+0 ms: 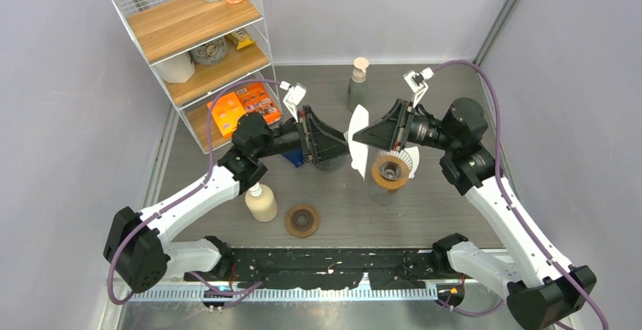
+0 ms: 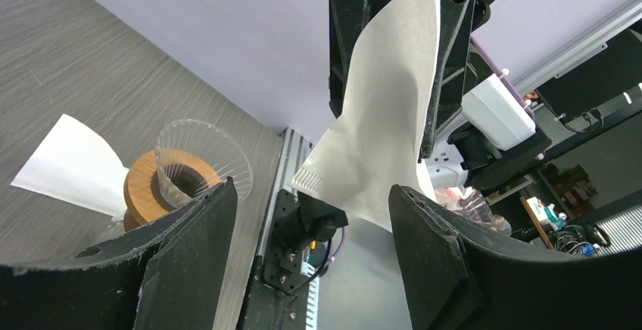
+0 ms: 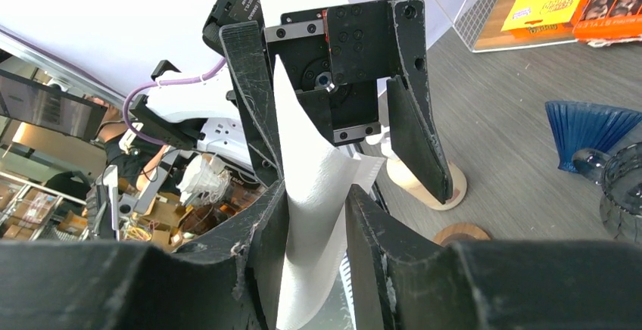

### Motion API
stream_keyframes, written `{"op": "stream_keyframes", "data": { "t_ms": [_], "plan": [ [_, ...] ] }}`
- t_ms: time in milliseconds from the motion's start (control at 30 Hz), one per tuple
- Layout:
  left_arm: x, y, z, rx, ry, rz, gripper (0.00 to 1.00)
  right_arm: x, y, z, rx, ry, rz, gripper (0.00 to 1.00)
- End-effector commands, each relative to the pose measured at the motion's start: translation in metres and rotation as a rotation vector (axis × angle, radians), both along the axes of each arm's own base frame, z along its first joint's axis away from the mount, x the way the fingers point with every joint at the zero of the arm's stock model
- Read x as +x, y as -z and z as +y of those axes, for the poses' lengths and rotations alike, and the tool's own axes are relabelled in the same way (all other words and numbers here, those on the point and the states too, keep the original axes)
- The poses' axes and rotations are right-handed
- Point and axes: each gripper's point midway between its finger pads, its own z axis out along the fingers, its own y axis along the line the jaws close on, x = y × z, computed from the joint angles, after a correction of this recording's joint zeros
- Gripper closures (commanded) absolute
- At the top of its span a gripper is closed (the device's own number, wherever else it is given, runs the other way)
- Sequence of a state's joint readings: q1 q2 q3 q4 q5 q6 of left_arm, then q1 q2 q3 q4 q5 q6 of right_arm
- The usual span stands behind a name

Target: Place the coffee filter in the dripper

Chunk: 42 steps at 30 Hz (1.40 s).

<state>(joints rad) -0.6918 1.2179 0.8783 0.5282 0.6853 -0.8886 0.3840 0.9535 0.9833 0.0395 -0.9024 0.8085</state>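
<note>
A white paper coffee filter (image 1: 358, 142) hangs in the air between my two grippers. My right gripper (image 1: 365, 135) is shut on it; in the right wrist view the filter (image 3: 306, 224) is pinched between the fingers of that gripper (image 3: 314, 191). My left gripper (image 1: 343, 147) faces it with jaws wide apart, and the filter (image 2: 378, 126) hangs just beyond its open gripper (image 2: 312, 191), untouched. The glass dripper with a wooden collar (image 1: 391, 172) stands below the right gripper and is empty inside (image 2: 182, 175). A second white filter (image 2: 72, 165) lies beside it.
A wire shelf rack (image 1: 198, 50) with boxes stands at the back left. A grey bottle (image 1: 358, 84) is at the back centre. A cream soap bottle (image 1: 261, 203) and a wooden ring (image 1: 302, 220) are near the front. A blue fluted dripper (image 3: 583, 129) sits by the left arm.
</note>
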Motion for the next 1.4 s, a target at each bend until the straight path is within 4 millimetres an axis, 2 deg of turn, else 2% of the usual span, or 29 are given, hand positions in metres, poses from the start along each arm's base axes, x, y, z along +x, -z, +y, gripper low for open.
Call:
{"op": "stream_keyframes", "data": {
  "t_ms": [0,367,633,867,1067,1133,1200,1233,1367],
  "plan": [
    [-0.005,-0.026,-0.001,-0.07,0.028,-0.047,0.22,-0.001,-0.025,-0.002,0.07,0.022,-0.111,0.62],
    [-0.023,-0.051,-0.01,-0.166,0.172,-0.069,0.24,-0.001,-0.029,0.0,0.112,0.019,-0.127,0.62],
    [-0.027,-0.056,-0.011,-0.186,0.187,-0.074,0.37,-0.001,-0.028,0.003,0.13,0.004,-0.124,0.62],
    [-0.028,-0.057,-0.012,-0.193,0.196,-0.065,0.64,-0.002,-0.029,0.004,0.135,-0.002,-0.13,0.62],
    [-0.025,-0.055,-0.013,-0.191,0.18,-0.059,0.99,-0.006,-0.031,0.003,0.134,-0.001,-0.148,0.59],
    [-0.023,-0.053,-0.013,-0.182,0.17,-0.055,1.0,-0.006,-0.031,0.002,0.131,0.005,-0.152,0.55],
    [-0.02,-0.051,-0.013,-0.17,0.15,-0.055,1.0,-0.006,-0.031,0.001,0.12,0.014,-0.15,0.46],
    [-0.019,-0.049,-0.013,-0.161,0.136,-0.057,1.0,-0.006,-0.032,0.0,0.115,0.023,-0.163,0.36],
    [-0.006,-0.035,-0.008,-0.079,0.018,-0.063,1.0,-0.002,-0.031,-0.007,0.069,0.084,-0.193,0.11]
  ]
}}
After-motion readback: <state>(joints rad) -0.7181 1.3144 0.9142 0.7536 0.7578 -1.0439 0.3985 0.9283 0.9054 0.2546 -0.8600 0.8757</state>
